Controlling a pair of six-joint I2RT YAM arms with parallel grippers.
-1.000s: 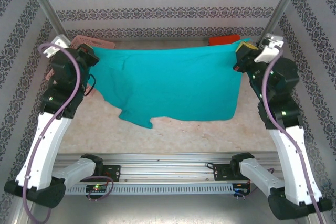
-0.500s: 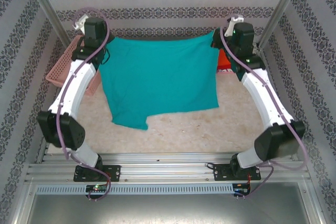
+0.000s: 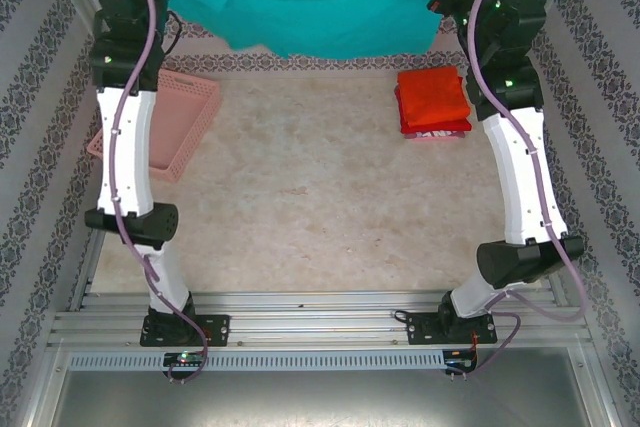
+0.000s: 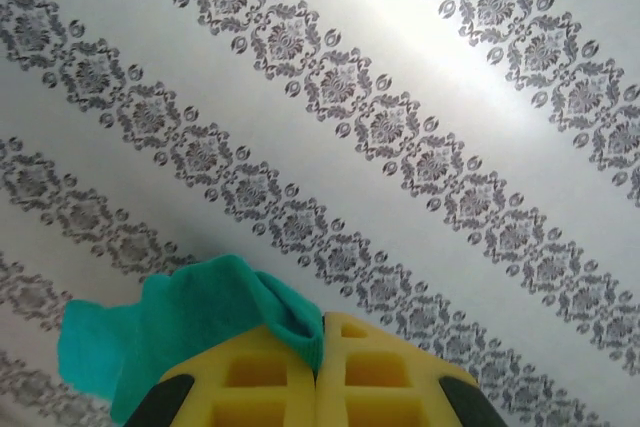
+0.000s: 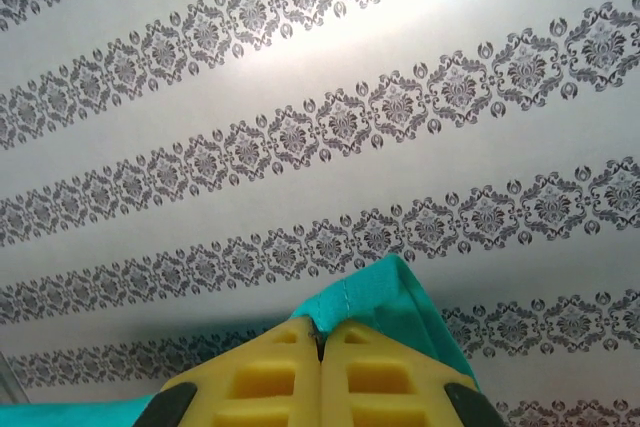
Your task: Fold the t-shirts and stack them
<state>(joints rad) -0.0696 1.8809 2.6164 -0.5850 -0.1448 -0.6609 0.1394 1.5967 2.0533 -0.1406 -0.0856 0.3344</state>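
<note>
Your left fingers (image 4: 250, 387) and right fingers (image 5: 380, 387) are both clenched on the teal tee (image 3: 320, 7), 1 edge each. It hangs stretched between them, high above the counter (image 3: 320, 207). Folded red stack (image 3: 433, 99) far right, basket (image 3: 170, 127) far left.

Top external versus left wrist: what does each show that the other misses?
Top external: the whole teal tee held spread out at the back, the pink basket, the folded red stack on the table. Left wrist: the left fingers, yellow, pressed together on a bunched teal corner. Both: the tee and the patterned wall.
</note>
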